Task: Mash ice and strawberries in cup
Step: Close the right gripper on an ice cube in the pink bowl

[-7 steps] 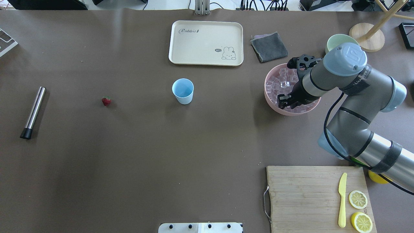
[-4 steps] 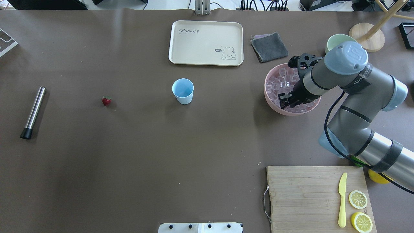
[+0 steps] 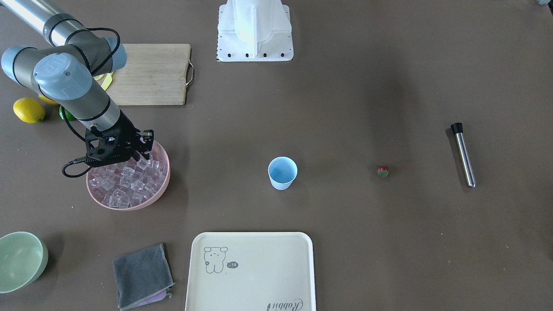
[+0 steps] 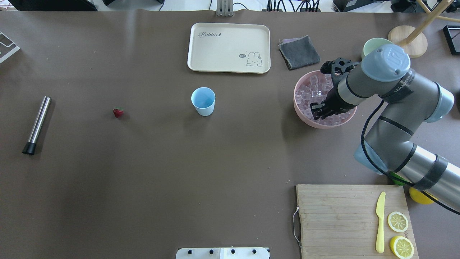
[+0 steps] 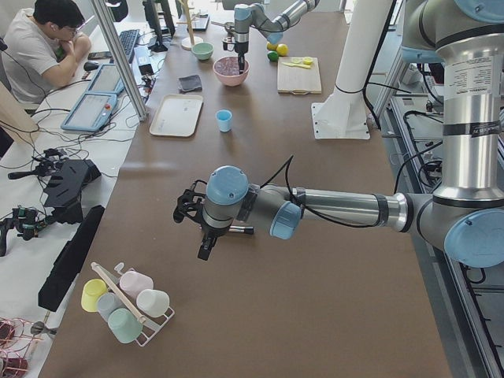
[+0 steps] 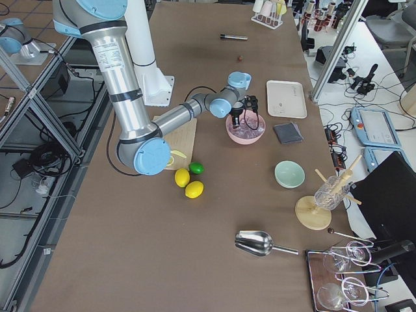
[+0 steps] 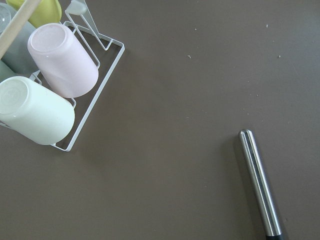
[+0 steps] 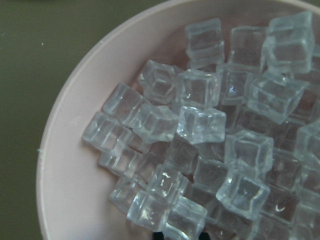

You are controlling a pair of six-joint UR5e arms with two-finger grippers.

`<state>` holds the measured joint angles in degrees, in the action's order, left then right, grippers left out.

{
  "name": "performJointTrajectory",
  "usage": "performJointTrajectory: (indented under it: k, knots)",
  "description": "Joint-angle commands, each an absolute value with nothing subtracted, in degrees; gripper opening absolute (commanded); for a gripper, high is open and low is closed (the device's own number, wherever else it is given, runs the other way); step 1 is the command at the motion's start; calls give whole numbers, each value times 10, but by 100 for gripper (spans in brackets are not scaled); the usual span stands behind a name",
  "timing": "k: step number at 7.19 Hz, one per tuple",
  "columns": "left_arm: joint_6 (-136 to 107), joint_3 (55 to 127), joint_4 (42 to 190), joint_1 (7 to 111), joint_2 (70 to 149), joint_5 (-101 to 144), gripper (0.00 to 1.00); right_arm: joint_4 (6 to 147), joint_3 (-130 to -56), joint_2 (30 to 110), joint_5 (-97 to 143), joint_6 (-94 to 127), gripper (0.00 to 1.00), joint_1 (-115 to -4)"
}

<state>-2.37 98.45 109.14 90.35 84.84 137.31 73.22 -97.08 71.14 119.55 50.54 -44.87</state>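
Poking into the pink bowl (image 4: 304, 120) of ice (image 4: 312, 88) on the right, the right hand (image 4: 318, 110) is partly closed. The blue cup (image 4: 203, 101) stands on the desk (image 4: 143, 180), the strawberry (image 4: 118, 112) to its left.

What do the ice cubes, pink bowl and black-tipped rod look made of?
Ice: clear, glossy cubes with crisp edges and no meltwater showing, possibly acrylic. Pink bowl: opaque, matte, probably plastic. Rod: bright reflective tube, likely steel; its dull black tip maybe rubber.
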Motion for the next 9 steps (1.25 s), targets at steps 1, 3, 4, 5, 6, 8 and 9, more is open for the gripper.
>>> performJointTrajectory:
  k: [1, 3, 4, 5, 6, 8, 9]
  knots:
    - [-23, 985, 1093, 904, 845, 1373, 98, 733, -973, 712, 1191, 505, 23, -449]
    - [-23, 985, 1094, 904, 843, 1374, 98, 733, -981, 715, 1190, 507, 38, -450]
    - [-23, 985, 1094, 904, 842, 1374, 98, 733, -983, 713, 1187, 508, 64, -449]
    - [-23, 984, 1094, 904, 842, 1374, 98, 734, -981, 711, 1185, 505, 73, -448]
    - [-23, 984, 1094, 904, 842, 1374, 98, 734, -977, 711, 1184, 505, 77, -447]
    - [-23, 984, 1094, 904, 842, 1374, 98, 735, -970, 711, 1176, 505, 77, -445]
    - [-23, 984, 1094, 904, 842, 1373, 98, 734, -969, 711, 1172, 505, 77, -441]
